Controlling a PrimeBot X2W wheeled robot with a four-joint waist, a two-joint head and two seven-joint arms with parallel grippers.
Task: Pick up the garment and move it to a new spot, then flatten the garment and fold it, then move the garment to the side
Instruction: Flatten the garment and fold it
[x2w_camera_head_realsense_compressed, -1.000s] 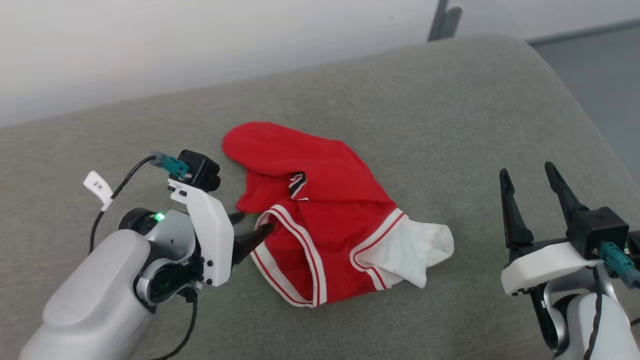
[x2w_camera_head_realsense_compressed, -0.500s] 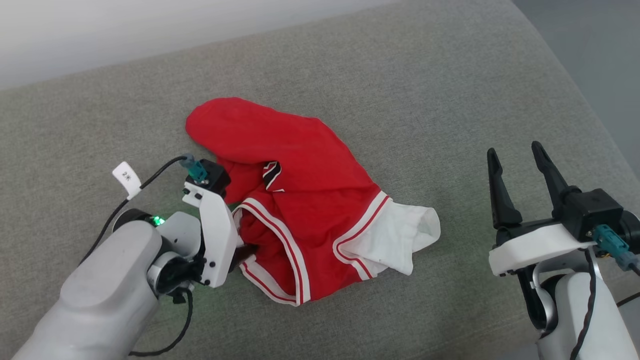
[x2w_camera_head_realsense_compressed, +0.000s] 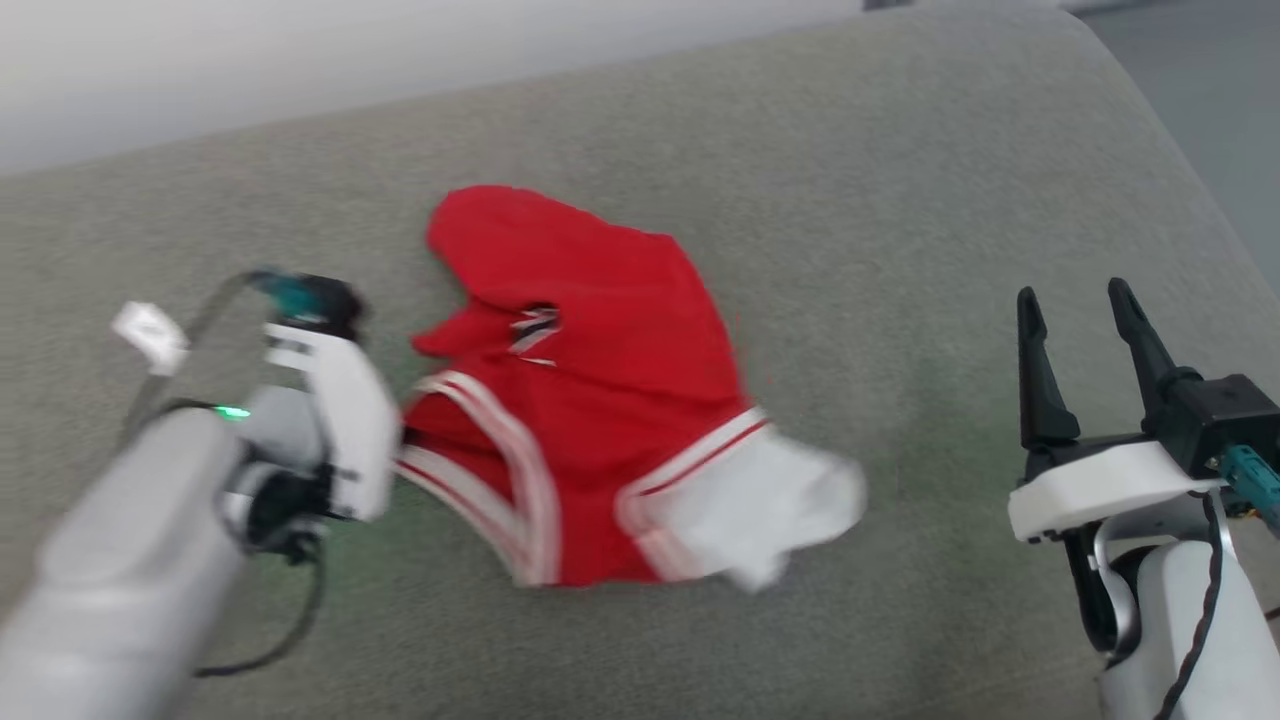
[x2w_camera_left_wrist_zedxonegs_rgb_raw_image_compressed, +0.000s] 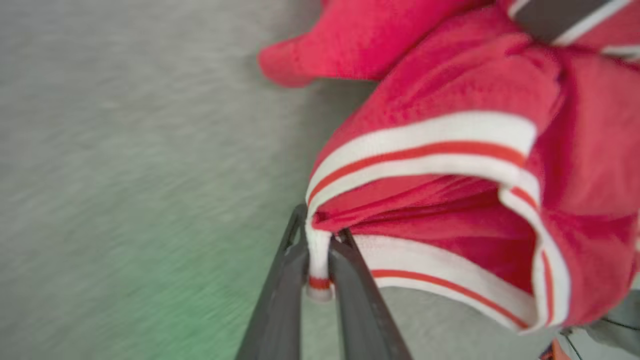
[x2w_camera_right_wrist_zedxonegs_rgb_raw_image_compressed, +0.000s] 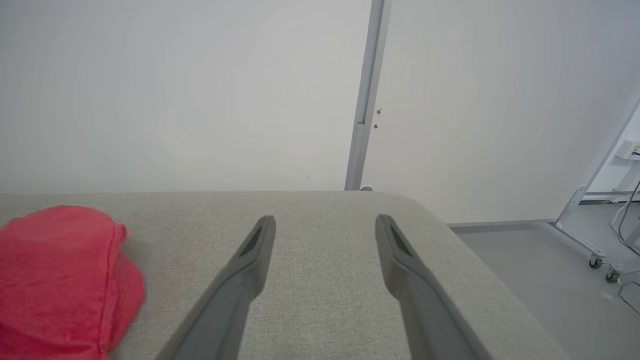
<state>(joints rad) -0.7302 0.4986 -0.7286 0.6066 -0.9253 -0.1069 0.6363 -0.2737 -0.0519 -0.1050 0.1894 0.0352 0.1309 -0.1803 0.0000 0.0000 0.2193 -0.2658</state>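
Observation:
The garment (x2w_camera_head_realsense_compressed: 600, 400), a small red shirt with white sleeves and striped trim, lies crumpled on the grey cushion (x2w_camera_head_realsense_compressed: 800, 200). Its white sleeve (x2w_camera_head_realsense_compressed: 760, 505) points toward the right arm. My left gripper (x2w_camera_left_wrist_zedxonegs_rgb_raw_image_compressed: 318, 270) is shut on the striped trim (x2w_camera_left_wrist_zedxonegs_rgb_raw_image_compressed: 318, 255) at the garment's left edge; in the head view its fingers are hidden behind the wrist (x2w_camera_head_realsense_compressed: 330, 430), and that side is blurred. My right gripper (x2w_camera_head_realsense_compressed: 1075, 330) stands open over bare cushion, well apart from the garment. In the right wrist view the open fingers (x2w_camera_right_wrist_zedxonegs_rgb_raw_image_compressed: 250, 260) frame bare cushion, with red cloth (x2w_camera_right_wrist_zedxonegs_rgb_raw_image_compressed: 60, 280) at the far left.
The cushion's rounded right edge (x2w_camera_head_realsense_compressed: 1180, 180) drops to a grey floor (x2w_camera_right_wrist_zedxonegs_rgb_raw_image_compressed: 550, 280). A white wall (x2w_camera_right_wrist_zedxonegs_rgb_raw_image_compressed: 200, 90) with a metal post (x2w_camera_right_wrist_zedxonegs_rgb_raw_image_compressed: 367, 95) stands behind. A wheeled stand (x2w_camera_right_wrist_zedxonegs_rgb_raw_image_compressed: 595, 250) is on the floor at the far right.
My left gripper has closed on the striped trim and pulled it leftward, dragging and stretching the garment. The head camera has shifted too. The right gripper stays open.

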